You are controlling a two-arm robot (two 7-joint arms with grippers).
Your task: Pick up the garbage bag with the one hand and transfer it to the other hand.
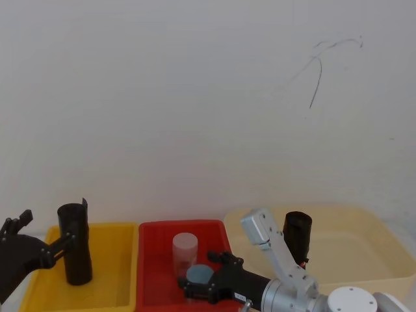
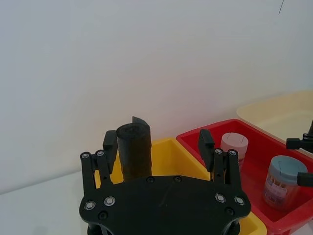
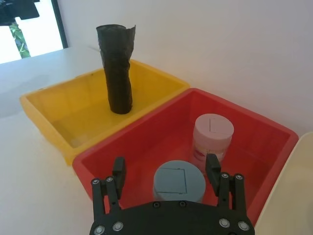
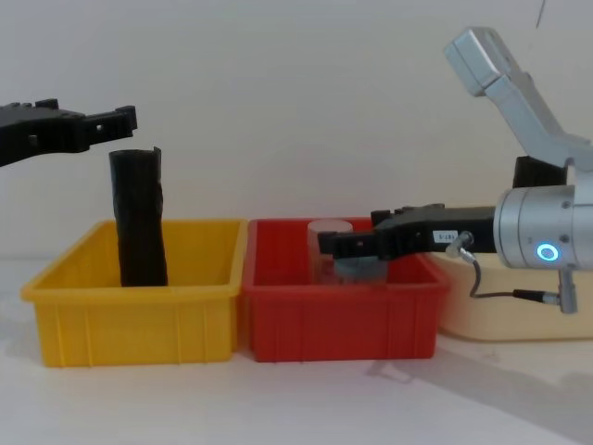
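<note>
In the yellow bin (image 4: 130, 324), nearer its left wall than its right, the garbage bag (image 4: 139, 222) is stood upright with its top well above the rim. It is framed near that top by the spread fingers of the left gripper (image 2: 157, 139), which is held level and, as far as can be judged, clear of the plastic. The grasp is best made by bringing the fingers further around the roll and below its ragged top edge before closing, so that the soft plastic is squeezed squarely rather than tipped. Over the red bin (image 4: 338, 324), the right gripper (image 3: 165, 164) is held low and level, its fingers likewise spread either side of a grey-lidded jar (image 3: 178, 181), with nothing pinched.
</note>
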